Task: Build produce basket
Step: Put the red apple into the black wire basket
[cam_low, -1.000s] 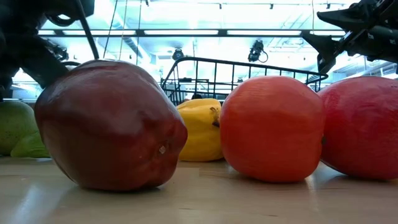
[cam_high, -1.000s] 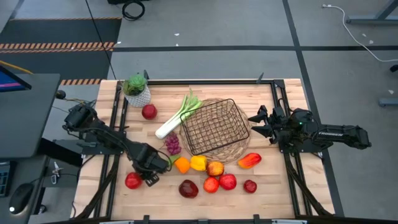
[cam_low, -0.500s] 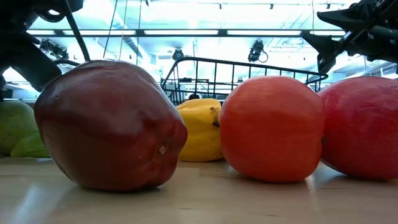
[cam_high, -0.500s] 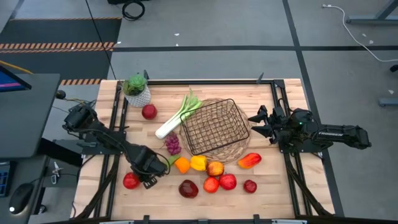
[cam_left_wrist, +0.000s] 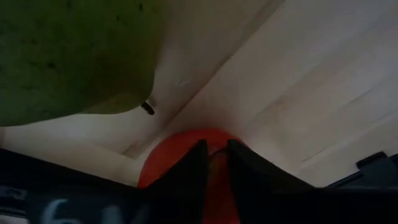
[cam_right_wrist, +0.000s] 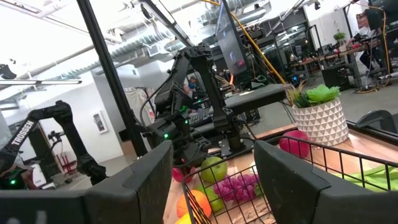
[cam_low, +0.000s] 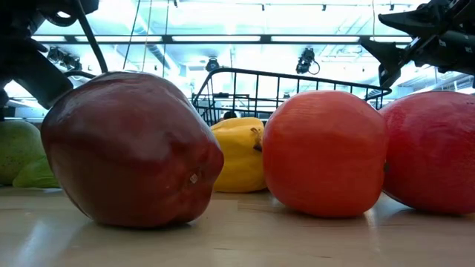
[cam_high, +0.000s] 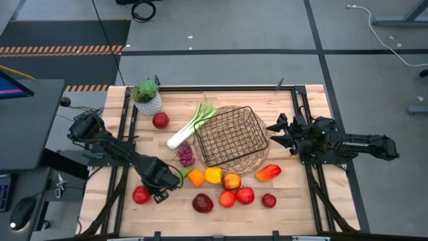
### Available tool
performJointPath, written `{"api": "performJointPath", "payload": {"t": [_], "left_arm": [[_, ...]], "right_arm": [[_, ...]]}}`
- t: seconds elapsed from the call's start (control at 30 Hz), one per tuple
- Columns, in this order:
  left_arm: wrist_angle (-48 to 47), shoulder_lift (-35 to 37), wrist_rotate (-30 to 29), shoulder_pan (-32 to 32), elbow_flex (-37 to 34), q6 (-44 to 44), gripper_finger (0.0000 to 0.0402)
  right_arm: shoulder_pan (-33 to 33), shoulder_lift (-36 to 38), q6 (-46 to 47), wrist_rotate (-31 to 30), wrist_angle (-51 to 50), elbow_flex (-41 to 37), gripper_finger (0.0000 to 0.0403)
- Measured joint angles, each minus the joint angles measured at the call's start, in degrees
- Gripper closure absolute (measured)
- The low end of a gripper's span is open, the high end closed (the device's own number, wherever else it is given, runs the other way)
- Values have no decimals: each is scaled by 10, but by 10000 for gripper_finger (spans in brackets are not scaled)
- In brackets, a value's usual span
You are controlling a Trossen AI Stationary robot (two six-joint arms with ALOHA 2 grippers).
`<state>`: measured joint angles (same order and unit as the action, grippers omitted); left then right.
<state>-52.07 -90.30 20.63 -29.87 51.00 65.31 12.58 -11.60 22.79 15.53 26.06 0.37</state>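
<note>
**A:** From overhead, where is everything?

**B:** The basket [cam_high: 231, 137] sits at the centre of the table and has nothing in it. The produce lies around it. The leek [cam_high: 190, 126] and grapes [cam_high: 185, 155] are to its left. A row of fruit runs below it, from the orange [cam_high: 196, 177] to the red pepper [cam_high: 268, 173].

**A:** And the left claw [cam_high: 157, 187]?

**B:** It is low at lower left, just beside a red apple [cam_high: 140, 195]. From above I cannot tell whether it is spread or pinching. Its own camera shows its fingertips nearly together, with a green pear [cam_left_wrist: 68, 56] at upper left and red fruit at the bottom.

**A:** What about the right claw [cam_high: 275, 134]?

**B:** It hangs by the basket's right rim. Its wrist camera shows it spread wide with nothing in it. That camera looks over the wire at the plant pot [cam_right_wrist: 320, 118].

**A:** And the table-level view?

**B:** A dark red apple [cam_low: 130, 148] fills the left, and it hides part of the table.
</note>
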Motion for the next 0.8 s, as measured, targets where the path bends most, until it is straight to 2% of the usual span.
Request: {"api": "performJointPath", "payload": {"t": [0.37, 0.8], "left_arm": [[0, 0, -4, 0, 0, -31, 393], [5, 8, -11, 0, 2, -36, 400]], "right_arm": [[0, 0, 0, 0, 0, 0, 172], [0, 0, 0, 0, 0, 0, 172]]}}
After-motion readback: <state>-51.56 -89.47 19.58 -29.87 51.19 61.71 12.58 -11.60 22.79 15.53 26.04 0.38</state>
